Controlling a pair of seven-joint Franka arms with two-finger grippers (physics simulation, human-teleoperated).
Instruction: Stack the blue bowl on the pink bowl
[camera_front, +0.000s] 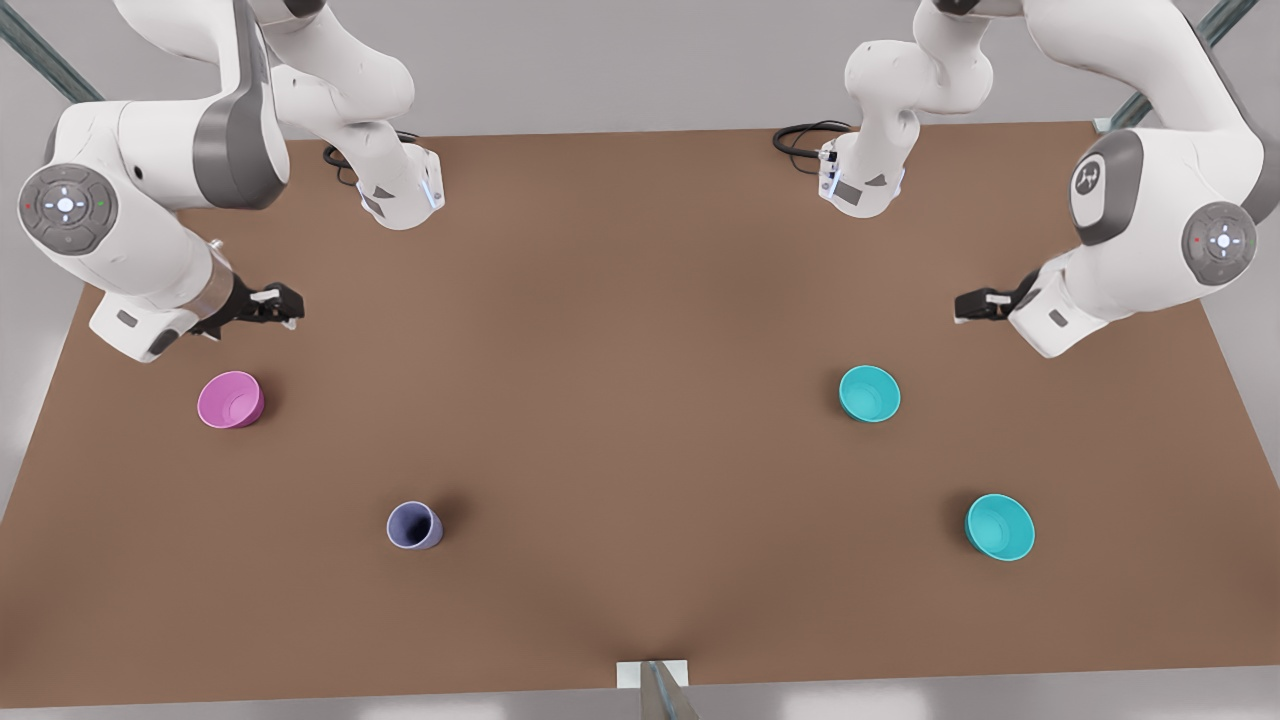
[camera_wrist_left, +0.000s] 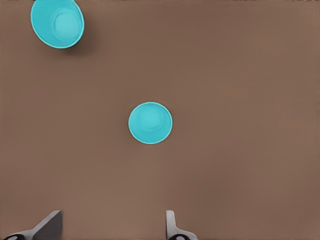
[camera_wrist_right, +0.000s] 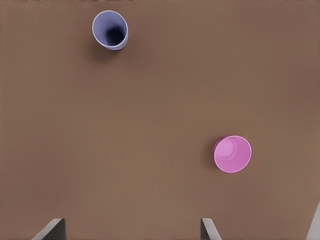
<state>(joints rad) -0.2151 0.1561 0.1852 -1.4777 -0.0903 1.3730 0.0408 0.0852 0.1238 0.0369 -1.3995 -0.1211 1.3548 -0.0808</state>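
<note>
The left claw (camera_front: 965, 305) hangs above the bench (camera_front: 640, 400) near the front view's right edge, fingers (camera_wrist_left: 170, 222) apart, gripping nothing. The blue bowl (camera_front: 869, 393) stands upright near it; a second blue bowl (camera_front: 999, 526) sits nearer the bench's near edge. The right claw (camera_front: 290, 305) hovers, fingers apart, by the opposite edge, near the pink bowl (camera_front: 230, 399). A lavender cup (camera_front: 414, 525) stands apart.

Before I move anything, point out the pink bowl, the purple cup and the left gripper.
pink bowl (camera_front: 230, 400), front view, on its inner hollow.
purple cup (camera_front: 413, 525), front view, on its open mouth.
left gripper (camera_front: 968, 306), front view's right, midway between its open fingertips, above the table near the turquoise bowls.
</note>
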